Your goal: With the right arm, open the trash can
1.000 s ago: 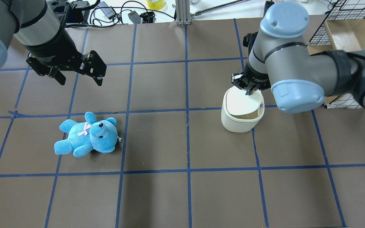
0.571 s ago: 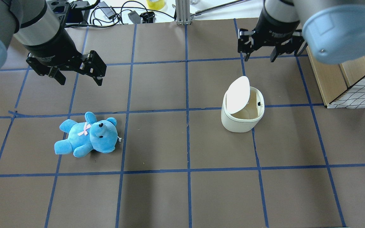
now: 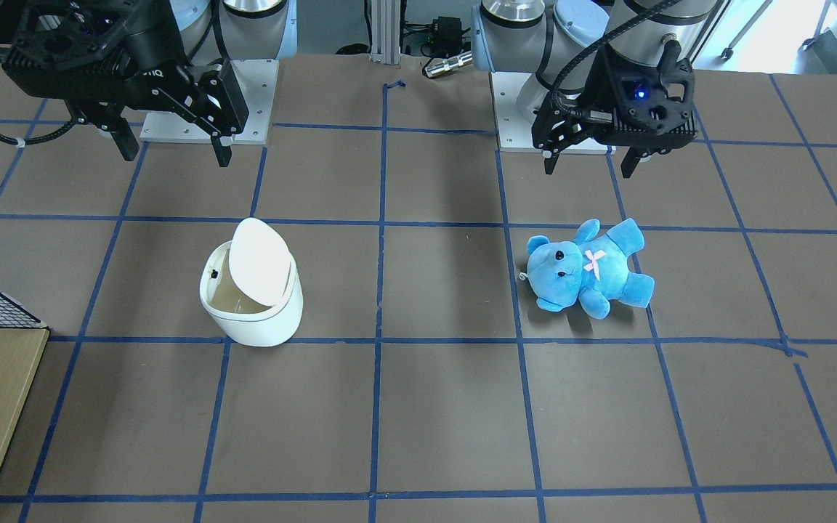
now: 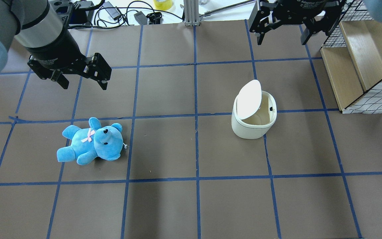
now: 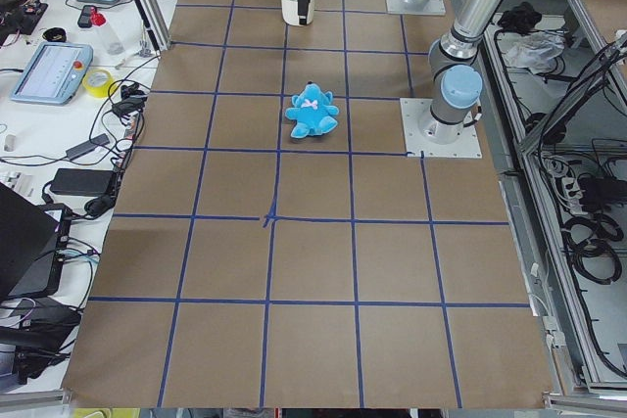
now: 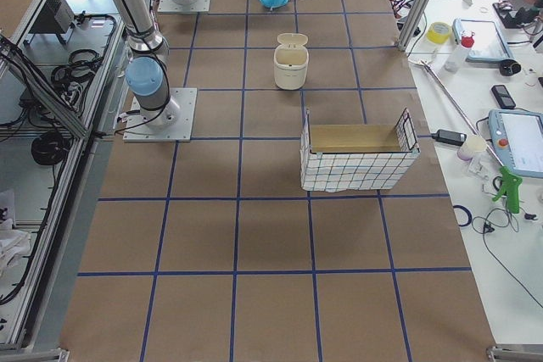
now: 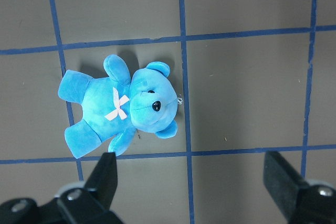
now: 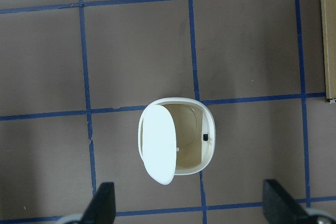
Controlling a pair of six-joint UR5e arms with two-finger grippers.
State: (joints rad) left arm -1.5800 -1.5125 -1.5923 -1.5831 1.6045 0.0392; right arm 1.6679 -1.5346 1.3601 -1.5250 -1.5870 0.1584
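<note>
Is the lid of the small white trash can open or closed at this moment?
Open. The flat white lid of the small white plastic trash can stands tilted up, exposing its beige inside.

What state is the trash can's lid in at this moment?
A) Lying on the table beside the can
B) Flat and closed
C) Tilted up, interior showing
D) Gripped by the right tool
C: the trash can has its lid tilted up over the beige interior, and the right tool hangs open, apart from it.
</note>
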